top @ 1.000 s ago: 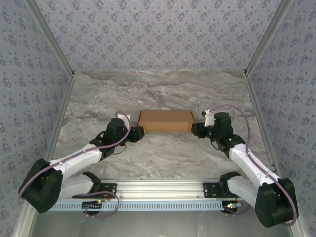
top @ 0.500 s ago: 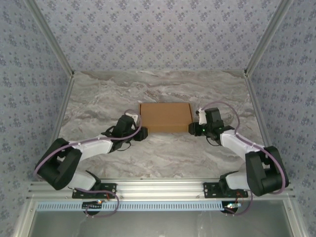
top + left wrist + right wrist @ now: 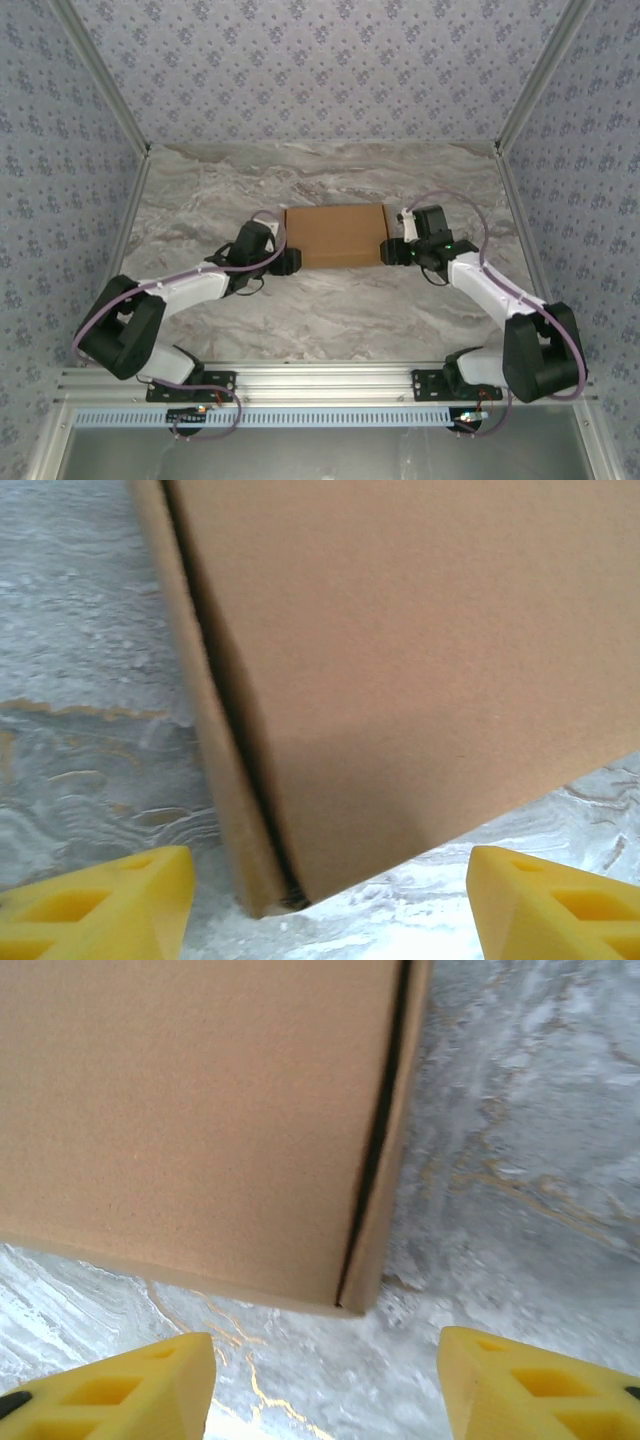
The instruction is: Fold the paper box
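Left gripper spread wide, empty, just short of the near-left corner of the paper box; right gripper likewise wide, empty, at the near-right corner; box closed, flat on the marble table, mid-way out; thin lid gaps at both ends; folding judged nearly finished; next likely pressing the lid edges down.
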Robot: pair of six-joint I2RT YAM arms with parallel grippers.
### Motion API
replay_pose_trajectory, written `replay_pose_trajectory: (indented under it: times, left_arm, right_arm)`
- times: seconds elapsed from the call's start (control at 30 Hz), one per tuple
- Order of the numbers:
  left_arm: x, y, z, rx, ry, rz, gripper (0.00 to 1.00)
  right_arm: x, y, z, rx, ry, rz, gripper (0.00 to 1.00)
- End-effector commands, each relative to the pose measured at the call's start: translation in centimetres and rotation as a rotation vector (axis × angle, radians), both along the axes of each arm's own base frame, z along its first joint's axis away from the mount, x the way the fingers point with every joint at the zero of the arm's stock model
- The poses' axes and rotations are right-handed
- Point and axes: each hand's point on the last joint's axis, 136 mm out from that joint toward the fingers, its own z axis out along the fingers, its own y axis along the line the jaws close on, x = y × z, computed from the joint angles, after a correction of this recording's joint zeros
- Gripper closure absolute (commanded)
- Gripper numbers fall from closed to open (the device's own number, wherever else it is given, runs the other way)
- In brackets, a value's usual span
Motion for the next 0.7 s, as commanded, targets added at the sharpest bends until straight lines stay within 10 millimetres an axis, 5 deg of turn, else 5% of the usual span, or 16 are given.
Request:
replay_pose_trajectory:
  times: [0.0,0.17,0.37,0.67]
  left_arm:
    - [0.2,1.0,1.9,-0.012,-0.013,0.028,0.25]
    - [2.1,0.2,3.6,-0.154,-0.004,0.052,0.25]
    - [4.8,-1.1,2.4,-0.194,0.074,0.067,0.25]
    - [8.1,-2.4,0.8,-0.231,0.120,0.080,0.27]
  right_arm:
    - [-0.4,-1.4,1.9,-0.073,-0.013,-0.031,0.33]
    - [2.2,0.1,2.1,0.093,0.012,-0.031,0.30]
    - [5.7,0.9,0.3,0.218,0.078,-0.049,0.30]
    - [8.3,3.0,-1.4,0.318,0.127,-0.032,0.37]
